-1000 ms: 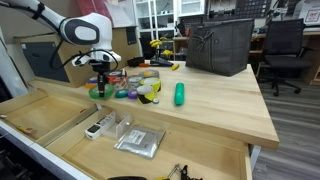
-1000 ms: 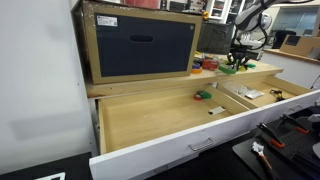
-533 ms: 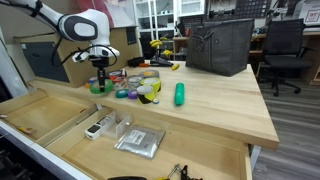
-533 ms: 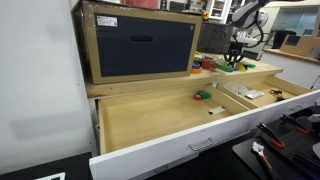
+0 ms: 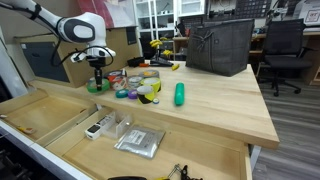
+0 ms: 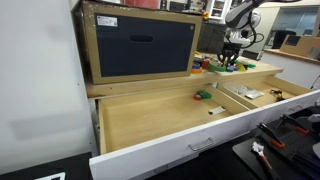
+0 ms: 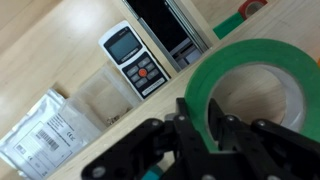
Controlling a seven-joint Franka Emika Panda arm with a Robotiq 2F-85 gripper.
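My gripper (image 7: 203,130) is shut on the rim of a green tape roll (image 7: 250,80), which it holds in the air. In the first exterior view the roll (image 5: 96,87) hangs under the gripper (image 5: 98,70) over the left part of the wooden tabletop (image 5: 215,105), and in the second the gripper (image 6: 232,55) is small and far off at the back right. Below the roll the wrist view shows an open drawer with a white handheld meter (image 7: 133,58) and a silver pouch with a white label.
Tape rolls and small lids (image 5: 140,88) and a green bottle (image 5: 180,94) lie on the tabletop. A dark bin (image 5: 220,45) stands at the back. Open drawers (image 5: 60,115) extend below the table's front. A large box (image 6: 140,45) sits above another open drawer (image 6: 170,115).
The gripper has carried the green tape roll a little way over the tabletop.
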